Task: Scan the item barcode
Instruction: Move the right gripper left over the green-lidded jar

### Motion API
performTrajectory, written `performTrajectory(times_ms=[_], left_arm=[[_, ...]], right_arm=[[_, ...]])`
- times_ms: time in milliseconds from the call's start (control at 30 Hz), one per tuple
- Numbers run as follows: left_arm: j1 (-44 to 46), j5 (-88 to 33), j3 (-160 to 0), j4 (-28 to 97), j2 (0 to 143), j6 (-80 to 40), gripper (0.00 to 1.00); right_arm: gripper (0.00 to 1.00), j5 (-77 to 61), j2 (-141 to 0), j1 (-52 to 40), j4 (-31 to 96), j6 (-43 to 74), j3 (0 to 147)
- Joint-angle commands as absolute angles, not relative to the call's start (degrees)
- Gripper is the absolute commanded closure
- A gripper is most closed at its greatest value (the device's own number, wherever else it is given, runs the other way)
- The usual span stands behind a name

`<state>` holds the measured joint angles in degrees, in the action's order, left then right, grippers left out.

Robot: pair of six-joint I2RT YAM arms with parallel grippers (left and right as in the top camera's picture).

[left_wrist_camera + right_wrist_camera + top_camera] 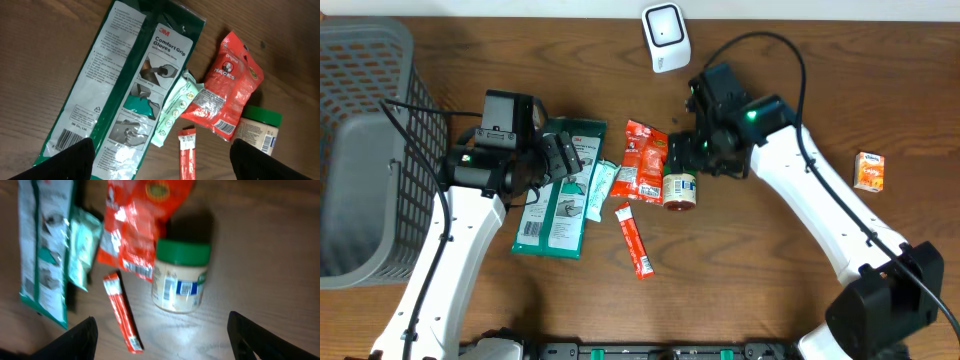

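Observation:
A white barcode scanner (pixel 665 37) stands at the table's far edge. Several items lie mid-table: a green 3M gloves pack (pixel 558 195) (pixel 125 85), a pale green sachet (pixel 602 188) (pixel 175 107), a red snack bag (pixel 642 160) (pixel 135 230), a red stick pack (pixel 634 240) (pixel 122 312) and a green-lidded jar (pixel 680 188) (pixel 180 277) lying on its side. My right gripper (pixel 685 150) (pixel 162 340) hovers open just above the jar, holding nothing. My left gripper (pixel 558 155) (pixel 160 160) hangs open over the gloves pack, also holding nothing.
A grey mesh basket (pixel 360 150) fills the left edge of the table. A small orange box (pixel 869 171) lies alone at the right. Bare wood shows along the front of the table and between the jar and the orange box.

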<state>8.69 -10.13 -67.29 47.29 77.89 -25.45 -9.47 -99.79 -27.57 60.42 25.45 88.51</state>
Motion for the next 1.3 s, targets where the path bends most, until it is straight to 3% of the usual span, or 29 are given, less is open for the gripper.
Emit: performTrajectory(times_ms=[0,100,833,933,1033,1267], left_arm=[[8.54,-9.58,-68.16,47.29,77.58,-25.12,0.13],[8.54,-9.58,-68.16,47.29,77.58,-25.12,0.13],[8.54,-9.58,-68.16,47.29,77.58,-25.12,0.13],[8.54,-9.58,-68.16,47.29,77.58,-25.12,0.13],[8.54,-9.58,-68.16,47.29,77.58,-25.12,0.13],[8.54,-9.58,-68.16,47.29,77.58,-25.12,0.13]], right_arm=[[0.19,-8.01,-104.18,-27.09,60.69,27.24,91.5],[0.12,-7.81,-107.31,-27.0,60.53,27.18,91.5],[0.09,-6.11,-123.09,-27.09,56.6,27.16,91.39],[0.15,-6.09,-123.33,-27.09,56.6,25.34,91.42],[0.31,-5.87,-122.78,-26.55,58.04,22.83,91.88],[0.28,-6.09,-120.97,-23.11,61.84,22.85,91.94]])
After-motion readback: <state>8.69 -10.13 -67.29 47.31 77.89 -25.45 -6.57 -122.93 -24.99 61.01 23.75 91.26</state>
